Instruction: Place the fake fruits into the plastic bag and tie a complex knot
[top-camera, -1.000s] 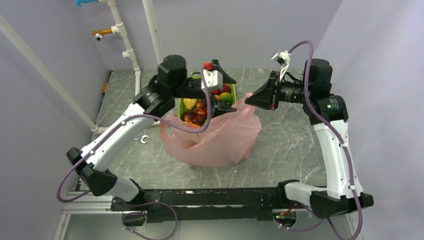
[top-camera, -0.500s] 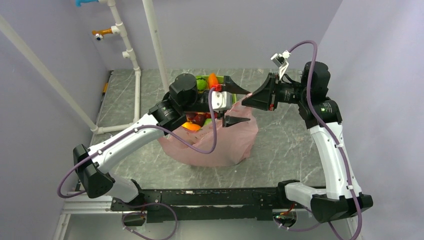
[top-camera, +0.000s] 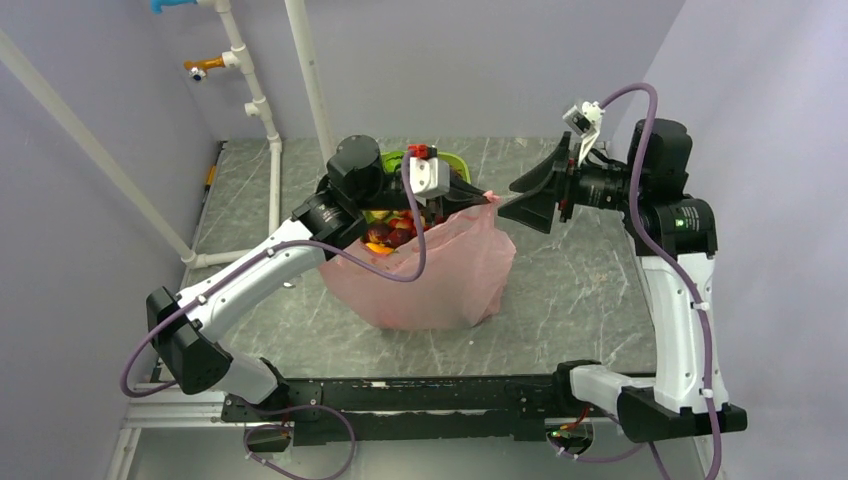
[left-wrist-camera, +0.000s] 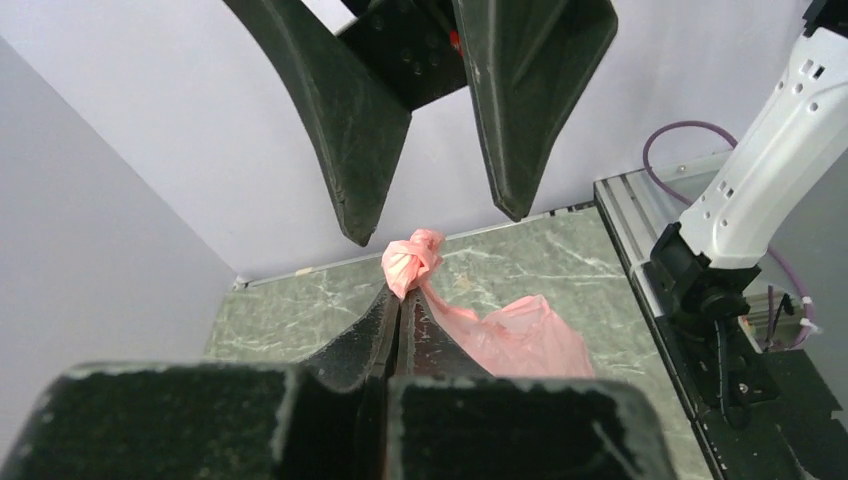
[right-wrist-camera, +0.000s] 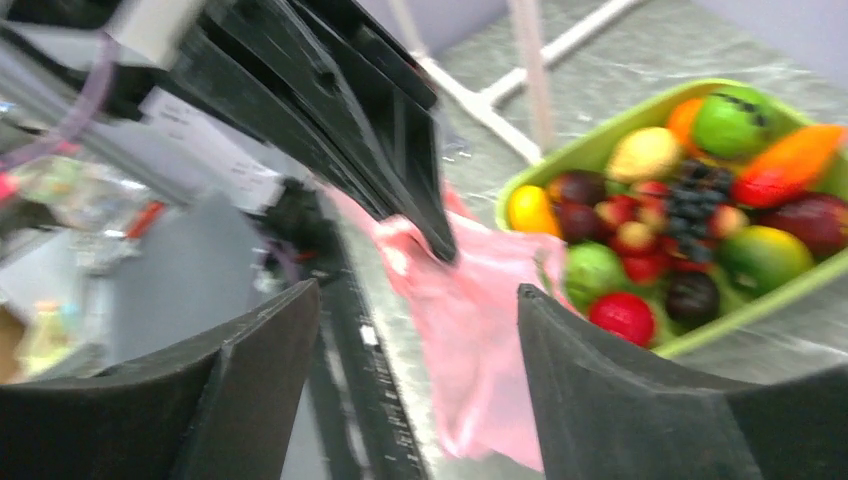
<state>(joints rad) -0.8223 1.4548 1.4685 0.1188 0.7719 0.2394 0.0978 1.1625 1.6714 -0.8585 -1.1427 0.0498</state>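
The pink plastic bag (top-camera: 430, 270) lies slumped on the table's middle. My left gripper (top-camera: 480, 198) is shut on a small knotted bunch of its handle (left-wrist-camera: 412, 262), which sticks out past the closed fingertips (left-wrist-camera: 400, 300) and is lifted off the table. My right gripper (top-camera: 508, 197) is open just right of that bunch, one finger (left-wrist-camera: 350, 130) on each side of it, touching nothing. From the right wrist, the gripper (right-wrist-camera: 415, 300) frames the bag (right-wrist-camera: 470, 340) and the left fingers (right-wrist-camera: 380, 130). The fake fruits (right-wrist-camera: 690, 210) lie heaped in a lime-green tray (right-wrist-camera: 590, 150) behind the bag.
White pipes (top-camera: 260, 100) run along the back left corner. Purple walls close in the table on the left, back and right. The arms' black base rail (top-camera: 400, 395) lies along the near edge. Cables loop off both arms.
My left gripper shut on the bag's handle. The right gripper let go, opened wide and drew back slightly to the right.
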